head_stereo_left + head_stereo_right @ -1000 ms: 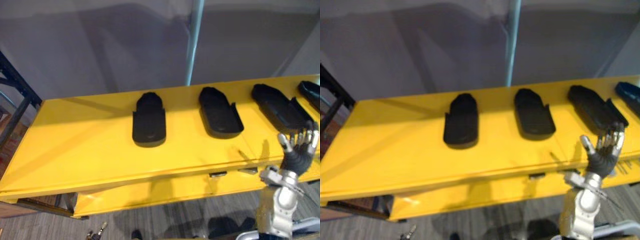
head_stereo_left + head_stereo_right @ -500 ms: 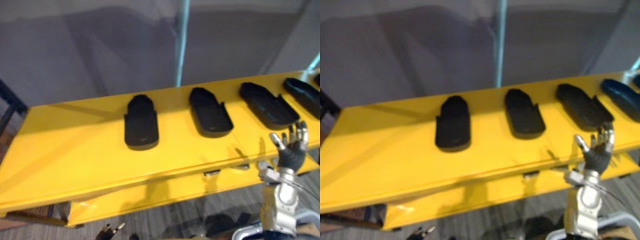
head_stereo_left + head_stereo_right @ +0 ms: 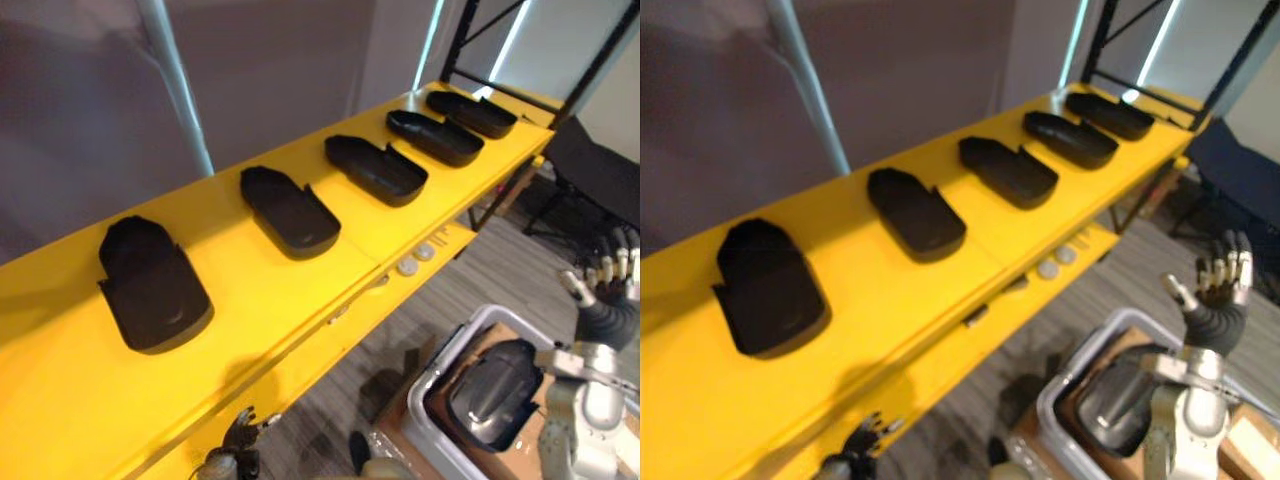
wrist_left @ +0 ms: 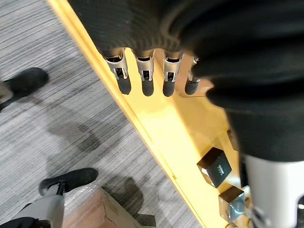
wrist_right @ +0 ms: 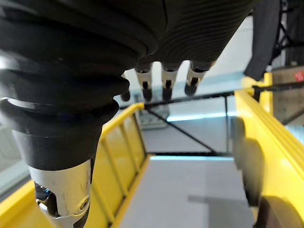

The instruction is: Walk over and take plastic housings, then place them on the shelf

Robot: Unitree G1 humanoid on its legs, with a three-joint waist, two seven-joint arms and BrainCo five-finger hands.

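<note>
The left robot hand (image 3: 238, 445) is peeking in at the bottom edge of the head views, cut off at the wrist, below the front lip of the yellow shelf (image 3: 250, 300). A dark housing (image 3: 497, 388) is lying inside a grey bin (image 3: 462, 328) low at the right. Part of it is hidden behind the right arm, so its full outline is hard to make out. The robot's dark feet (image 4: 26, 81) are standing on the grey floor (image 4: 57, 118) near the shelf's edge.

Five plastic housings are lying in a row along the shelf, each apart from the next: the nearest housing (image 3: 150, 285), the second housing (image 3: 290, 210), the third housing (image 3: 375, 168), the fourth housing (image 3: 435, 137) and the fifth housing (image 3: 472, 113). A black frame post (image 3: 456, 45) is standing at the far end. Bare yellow is lying open between every housing and the front edge, widest around the nearest one.

In its wrist view the left robot hand's fingers (image 4: 145, 78) are hanging straight and relaxed, gripping nothing, with the shelf's yellow edge just past their tips. The right robot hand (image 3: 1217, 290) is hovering over the floor near the bin, well apart from the shelf, fingers spread upward with the thumb out, empty.
</note>
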